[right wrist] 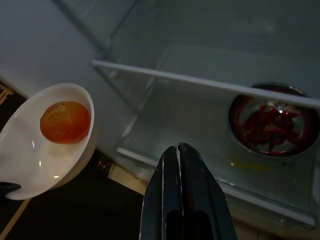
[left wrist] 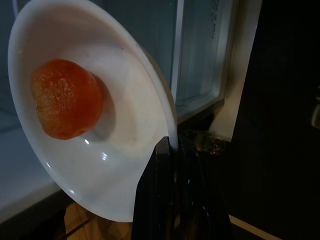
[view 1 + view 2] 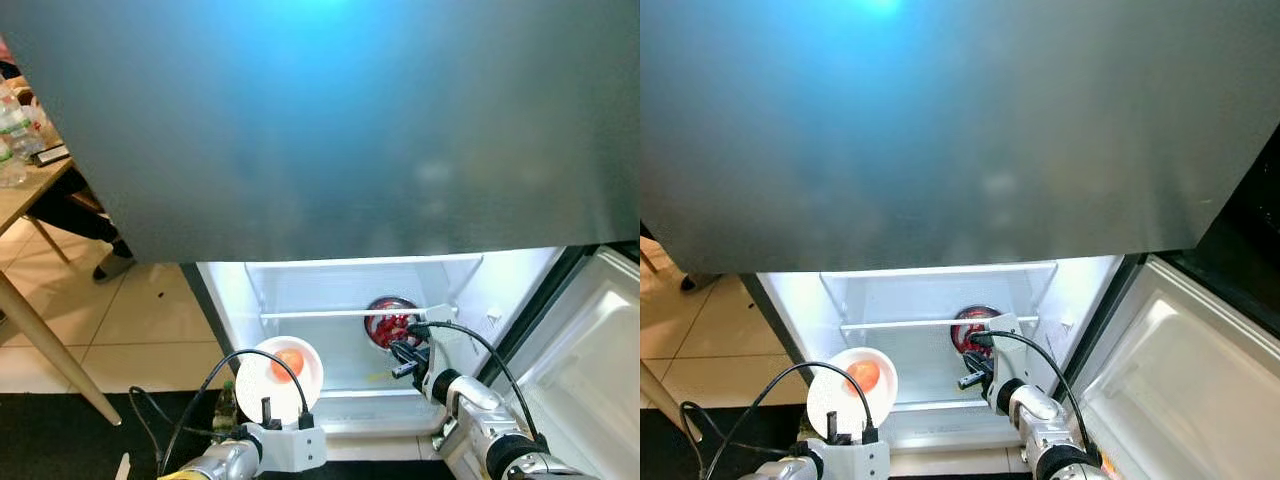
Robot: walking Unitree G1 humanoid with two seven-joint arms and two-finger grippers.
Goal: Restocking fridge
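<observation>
At six o'clock our left gripper (image 2: 172,150) pinches the rim of a white bowl (image 3: 262,385) holding an orange fruit (image 3: 288,362), while at four o'clock our right gripper (image 1: 181,155), fingers closed and empty, hangs before the open fridge (image 3: 340,275), where a metal bowl (image 3: 385,315) of red chillies sits further in.

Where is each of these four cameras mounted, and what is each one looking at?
Head eyes: look down past the fridge door at the open fridge; both arms show.
Left wrist: along the left gripper clamping the white bowl holding an orange fruit.
Right wrist: along the shut right gripper toward the metal bowl.
All share the white bowl.
</observation>
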